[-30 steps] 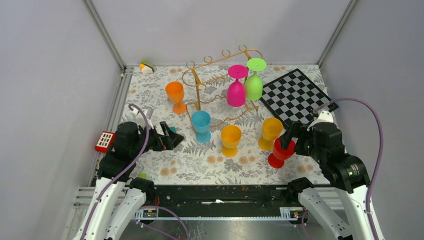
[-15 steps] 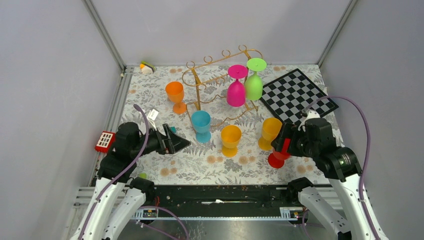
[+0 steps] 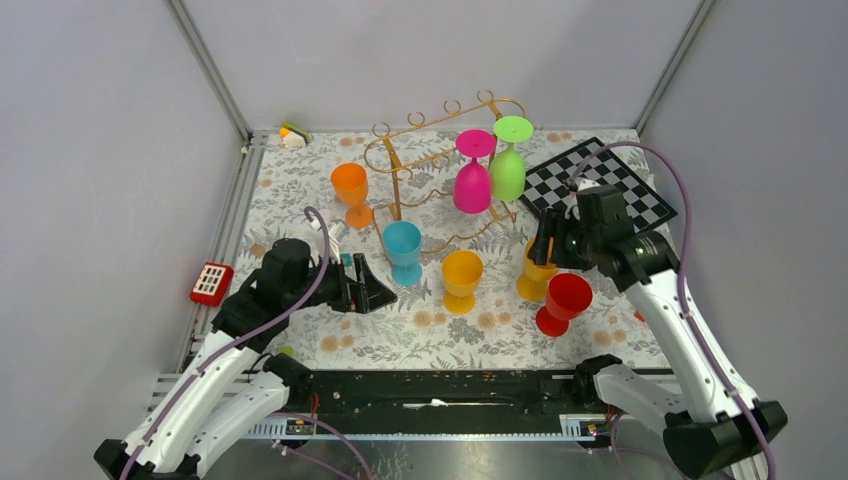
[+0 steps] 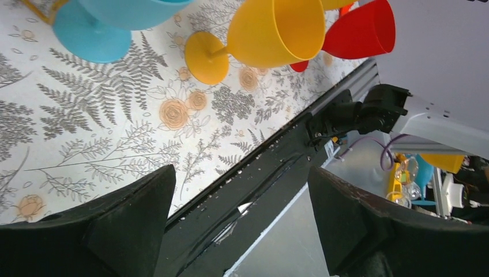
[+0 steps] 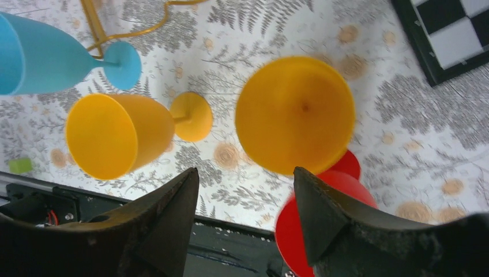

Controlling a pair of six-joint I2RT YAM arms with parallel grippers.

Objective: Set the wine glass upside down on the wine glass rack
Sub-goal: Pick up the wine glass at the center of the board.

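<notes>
Spotter: Your right gripper [image 5: 245,173] is no longer sitting at the red wine glass [image 3: 566,297]. It is now hanging over the yellow wine glass [image 5: 294,112] just beyond it. Your left gripper [image 4: 240,172] is reaching further in toward the turquoise wine glass [image 3: 403,246].

Second: Are you gripping anything yet?

Spotter: No. Both pincers are standing apart with nothing between the fingers. Your right wrist camera is looking into the yellow bowl, so you are probably lining up to take it.

Second: Where is that glass sitting?

Spotter: It is standing upright on the floral tablecloth [image 3: 400,330], in front of the gold wire rack [image 3: 393,182] and apart from it. A pink glass [image 3: 472,185] and a lime-green glass [image 3: 508,172] are already hanging there foot-up, seemingly with their stems slotted through the top rail. You are going to have to flip yours the same way.

Second: How is it looking to handle?

Spotter: It is looking like smooth, matte plastic, with a rounded bowl, a thin stem and a flat round foot. The rack is thin wire, so I am expecting it to shift if you bump it.
</notes>
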